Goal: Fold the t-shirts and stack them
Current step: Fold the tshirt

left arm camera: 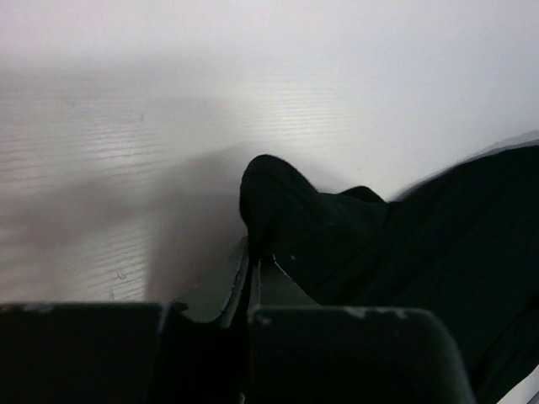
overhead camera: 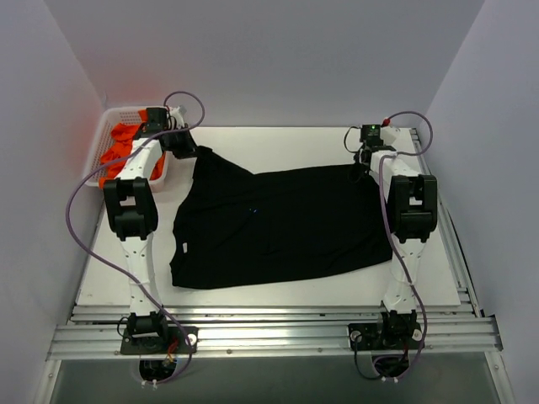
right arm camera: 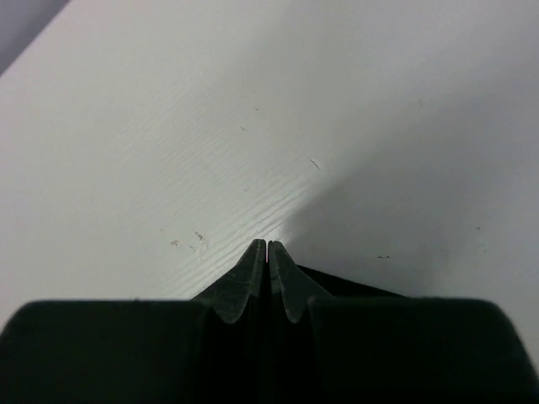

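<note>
We see the black t-shirt [overhead camera: 286,223] spread across the middle of the white table [overhead camera: 278,139], lying mostly flat with a few soft wrinkles. A tiny light-blue mark [overhead camera: 253,210] shows on the cloth left of its middle. The shirt's far left corner is drawn up into a point that runs to the left gripper [left arm camera: 253,261]. From the left wrist we find that gripper clenched on the shirt: a rounded bunch of black cloth bulges out from between its fingers [left arm camera: 232,286], above the bare table.

The right gripper [right arm camera: 267,247] sits at the shirt's far right corner. From its wrist we see the two fingers [right arm camera: 244,278] pressed tightly together, tips down on the table. An edge of black cloth shows just beside and behind them, and we cannot tell whether any of it is caught in the grip.

The orange t-shirts [overhead camera: 118,147] lie heaped in the white basket [overhead camera: 126,109] at the far left corner of the table, just beside the left arm
</note>
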Motion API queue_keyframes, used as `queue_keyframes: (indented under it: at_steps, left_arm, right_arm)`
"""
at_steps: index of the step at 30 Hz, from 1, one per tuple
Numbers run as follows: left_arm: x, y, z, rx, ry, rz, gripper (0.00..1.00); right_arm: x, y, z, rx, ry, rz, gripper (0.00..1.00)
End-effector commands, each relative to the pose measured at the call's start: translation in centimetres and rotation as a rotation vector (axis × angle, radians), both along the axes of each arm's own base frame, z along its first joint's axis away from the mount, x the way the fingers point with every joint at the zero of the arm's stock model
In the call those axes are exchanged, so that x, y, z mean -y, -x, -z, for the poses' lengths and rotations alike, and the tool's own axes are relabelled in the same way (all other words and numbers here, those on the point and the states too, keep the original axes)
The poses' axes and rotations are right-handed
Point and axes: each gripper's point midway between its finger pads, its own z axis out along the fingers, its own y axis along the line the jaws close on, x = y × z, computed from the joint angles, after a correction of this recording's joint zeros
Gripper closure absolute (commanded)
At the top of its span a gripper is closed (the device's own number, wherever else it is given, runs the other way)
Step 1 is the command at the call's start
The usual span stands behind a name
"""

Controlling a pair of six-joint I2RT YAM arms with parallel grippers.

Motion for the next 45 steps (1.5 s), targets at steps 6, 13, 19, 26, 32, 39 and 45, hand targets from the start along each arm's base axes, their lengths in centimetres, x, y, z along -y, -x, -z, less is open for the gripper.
queue_keyframes:
  at_steps: [6,13,19,26,32,39,45]
  left_arm:
    - [-0.2,-0.6,-9.1,0.229,-0.031,-0.007,0.98]
    - [1.0,1.9,-11.1,0.280,-0.078,-0.003,0.98]
    - [1.8,5.9,-12.0,0.307,-0.131,-0.021,0.98]
    - [3.0,12.4,-12.5,0.323,-0.226,-0.052,0.98]
    - [2.7,20.4,-9.3,0.295,-0.321,-0.168,0.98]
    - [0.9,26.9,-8.7,0.411,-0.265,-0.400,0.06]
    - [0.4,26.9,-11.1,0.464,-0.243,-0.445,0.06]
  right_arm:
    - [0.4,0.0,-7.9,0.112,0.028,0.012,1.00]
    - [0.7,2.0,-10.2,0.142,0.031,0.032,1.00]
    - [0.8,5.3,-10.0,0.130,0.025,0.050,1.00]
    - [1.5,9.7,-8.4,0.076,0.037,0.092,1.00]
    - [3.0,16.1,-5.3,0.012,0.047,0.207,1.00]
    - [4.3,20.6,-4.2,0.019,0.031,0.329,0.00]
    - [4.7,19.2,-9.6,0.123,0.037,0.339,0.00]
